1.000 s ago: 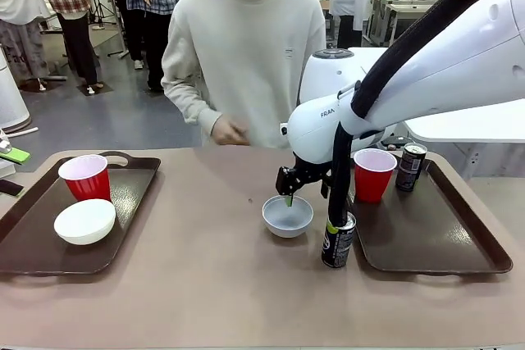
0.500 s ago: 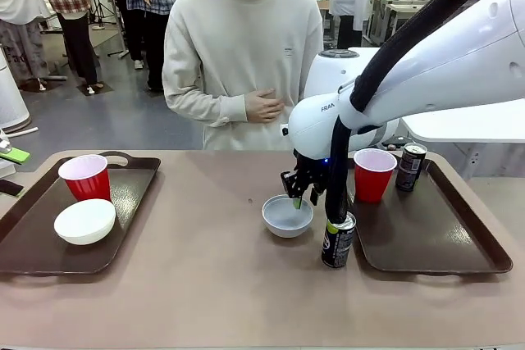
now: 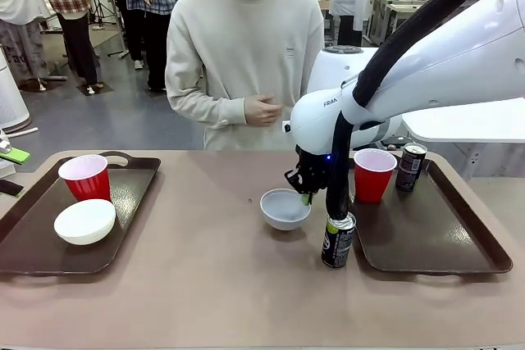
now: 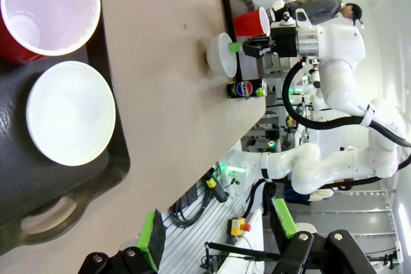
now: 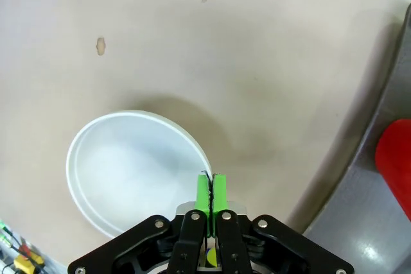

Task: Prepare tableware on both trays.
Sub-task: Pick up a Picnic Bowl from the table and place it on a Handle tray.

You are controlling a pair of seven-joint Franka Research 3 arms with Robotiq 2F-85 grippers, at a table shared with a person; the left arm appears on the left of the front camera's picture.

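My right gripper [image 3: 305, 197] is shut on the right rim of the grey-white bowl [image 3: 282, 209], which tilts a little at the table's middle; up close its green pads [image 5: 204, 190] pinch the bowl [image 5: 128, 171] at its edge. A dark can [image 3: 338, 240] stands on the table beside the right tray [image 3: 443, 243], which holds a red cup [image 3: 373, 174] and a second can [image 3: 410, 166]. On the left tray [image 3: 33, 256] stand a red cup [image 3: 84, 176] and a cream-white bowl [image 3: 84, 220]. To the left of that tray, my left gripper [image 4: 218, 229] hangs open.
A person [image 3: 246, 55] stands at the far side with one hand [image 3: 262, 109] held against the chest. My right arm [image 3: 443, 63] crosses over the right tray. A red cup [image 5: 395, 158] shows at the right edge of the right wrist view.
My right gripper closed on the grey-white bowl's rim, and the bowl tipped and shifted slightly. The person's hand drew back to the chest.
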